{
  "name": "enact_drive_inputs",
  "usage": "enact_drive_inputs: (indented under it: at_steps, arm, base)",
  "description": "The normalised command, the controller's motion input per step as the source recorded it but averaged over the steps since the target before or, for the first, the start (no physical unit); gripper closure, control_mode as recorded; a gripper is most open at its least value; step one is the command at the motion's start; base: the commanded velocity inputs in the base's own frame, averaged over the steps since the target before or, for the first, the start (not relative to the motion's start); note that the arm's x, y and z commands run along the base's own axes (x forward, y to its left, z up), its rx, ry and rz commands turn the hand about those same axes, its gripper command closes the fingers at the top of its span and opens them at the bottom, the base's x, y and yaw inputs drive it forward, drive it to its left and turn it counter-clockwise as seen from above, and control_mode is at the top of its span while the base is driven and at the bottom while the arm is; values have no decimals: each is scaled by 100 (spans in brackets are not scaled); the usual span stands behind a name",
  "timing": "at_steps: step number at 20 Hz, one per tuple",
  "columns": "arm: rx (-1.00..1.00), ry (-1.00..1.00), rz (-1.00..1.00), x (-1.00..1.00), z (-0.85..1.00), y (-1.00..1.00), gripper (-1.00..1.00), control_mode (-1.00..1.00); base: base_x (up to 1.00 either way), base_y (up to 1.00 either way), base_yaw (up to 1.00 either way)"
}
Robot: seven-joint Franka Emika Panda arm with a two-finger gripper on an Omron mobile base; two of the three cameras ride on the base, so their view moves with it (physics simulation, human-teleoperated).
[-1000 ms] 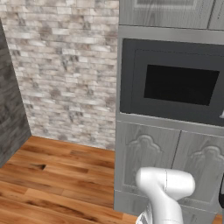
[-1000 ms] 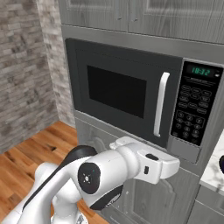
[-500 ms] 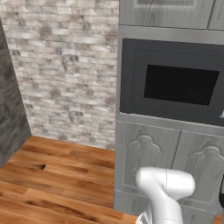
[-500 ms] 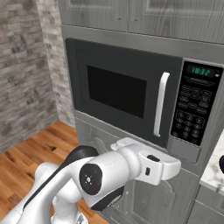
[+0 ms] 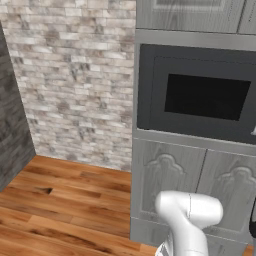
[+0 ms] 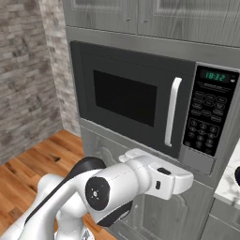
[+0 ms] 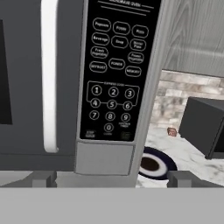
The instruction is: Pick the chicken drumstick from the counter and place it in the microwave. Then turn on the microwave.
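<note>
- Little has shifted over the last second: both base views frame the same wall and the arm point(image 6: 140, 183) sits in nearly the same pose, and the pick is already over.
- The microwave point(image 6: 140, 98) has its door shut, so by my reading the meat is already inside and it can stay shut.
- The right base view gives the white handle point(image 6: 172, 111), the keypad point(image 6: 205, 119) and the green display point(image 6: 214, 76); the left base view gives the dark window point(image 5: 207, 96) and the wood floor point(image 5: 60, 200) instead.
- The hand view looks past the keypad point(image 7: 113, 78) to the counter point(image 7: 183, 151), a black box appliance point(image 7: 204, 124) and a dark-rimmed bowl point(image 7: 153, 164).
- The chicken drumstick point(image 7: 172, 131) is already in the microwave.
- The gripper point(image 7: 111, 178) has its tips spread as wide as they go, with nothing between them.
</note>
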Motion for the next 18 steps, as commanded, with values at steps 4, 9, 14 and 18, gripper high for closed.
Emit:
enact_drive_inputs:
  at_steps: [4, 9, 14, 18]
  arm:
    - [0, 0, 0, 3, 0, -3, -100, -100]
    - [0, 0, 0, 12, 0, -4, -100, -100]
    - [0, 0, 0, 20, 0, -9, -100, -100]
    - [0, 0, 0, 23, -3, -18, -100, -100]
  base:
    - [0, 0, 0]
    - [0, 0, 0]
    - [0, 0, 0]
    - [0, 0, 0]
